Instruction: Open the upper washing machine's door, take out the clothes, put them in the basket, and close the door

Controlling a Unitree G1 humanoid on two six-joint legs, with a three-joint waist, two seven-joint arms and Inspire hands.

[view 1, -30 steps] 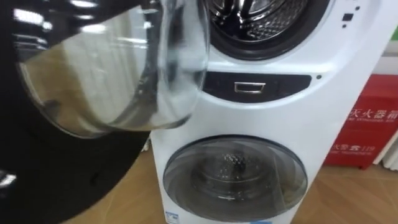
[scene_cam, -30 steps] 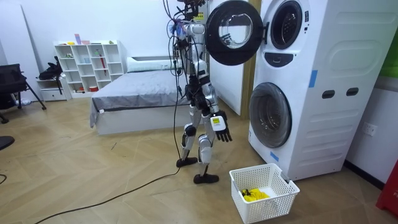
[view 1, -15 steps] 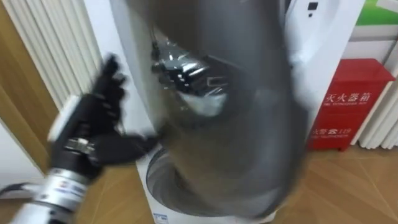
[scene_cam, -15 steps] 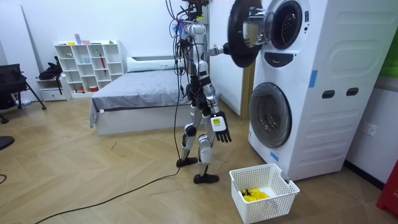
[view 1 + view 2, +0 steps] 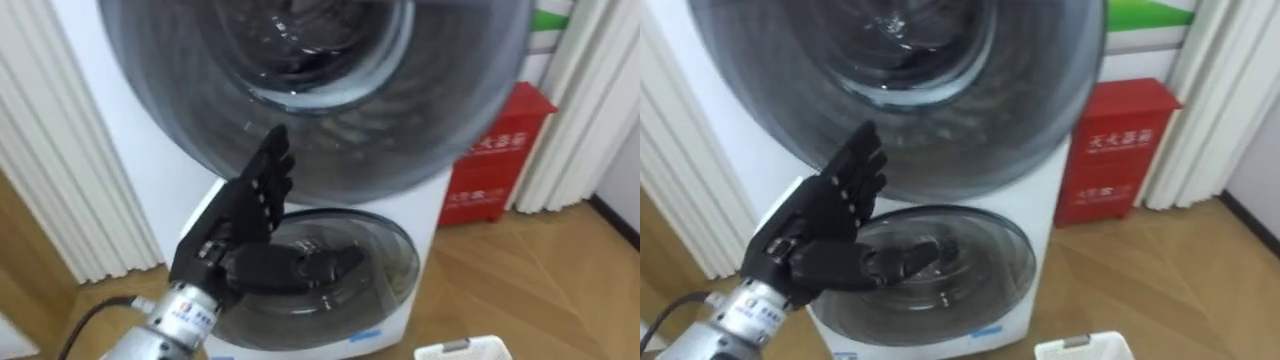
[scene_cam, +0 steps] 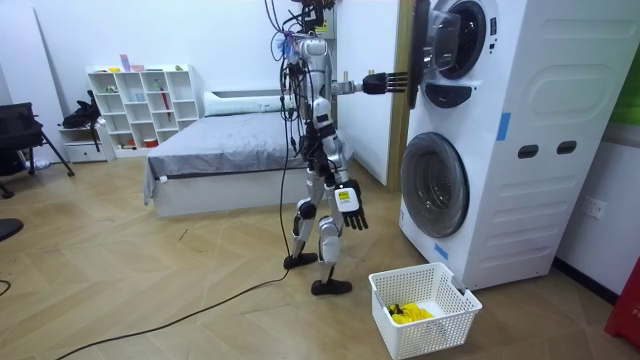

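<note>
My left robot hand (image 5: 243, 218) is flat, fingers straight, against the upper door (image 5: 340, 150) of the washing machine (image 6: 520, 150); the door stands almost shut. My right robot hand (image 6: 352, 213) hangs relaxed and empty beside the machine. Yellow clothes (image 6: 408, 313) lie in the basket (image 6: 442, 326) on the floor before it. I judge this the closing step. Next I need a firm push until the door latches.

Robot before the stacked washing machine (image 6: 500, 150).
Left robot hand (image 5: 245, 225) at the upper door (image 5: 420, 120), above the lower door (image 5: 390, 270); cabinet (image 5: 495, 150) right; basket (image 6: 420, 308) on the near floor; bed (image 6: 220, 155) far left.
</note>
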